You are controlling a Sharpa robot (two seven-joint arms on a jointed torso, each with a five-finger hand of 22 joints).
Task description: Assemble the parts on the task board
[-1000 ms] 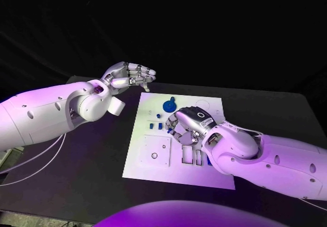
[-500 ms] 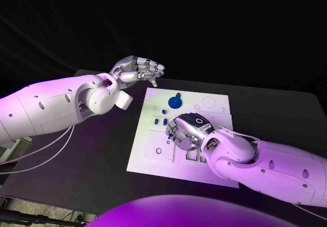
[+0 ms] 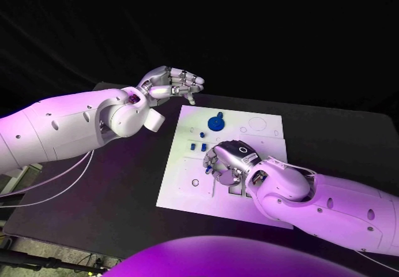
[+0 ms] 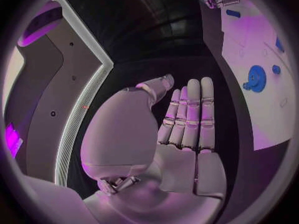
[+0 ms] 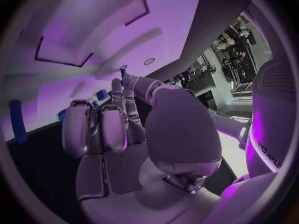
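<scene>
The white task board [image 3: 187,173] lies in the middle of the black table. A blue gear [image 3: 215,123] sits near its far edge, and small blue parts [image 3: 192,146] stand left of centre. My right hand [image 3: 229,161] is low over the board's middle with its fingers curled down beside a small blue part [image 3: 207,171]; whether it holds one is hidden. In the right wrist view the right hand [image 5: 118,129] faces the board [image 5: 93,15] with a blue part [image 5: 19,127] off to one side. My left hand [image 3: 170,82] hangs raised beyond the board's far left corner; the left wrist view shows the left hand [image 4: 181,129] with straight fingers and a bare palm.
Rectangular slots [image 3: 238,189] are cut in the board under my right wrist, and a round hole [image 3: 194,183] lies at its near left. Cables [image 3: 50,184] trail off the table's left side. The left wrist view shows the gear [image 4: 255,78] on the board [image 4: 249,40].
The whole head view has shifted. Against the board, my right hand has sunk a little toward the near slots. My left hand stays raised with nothing in it.
</scene>
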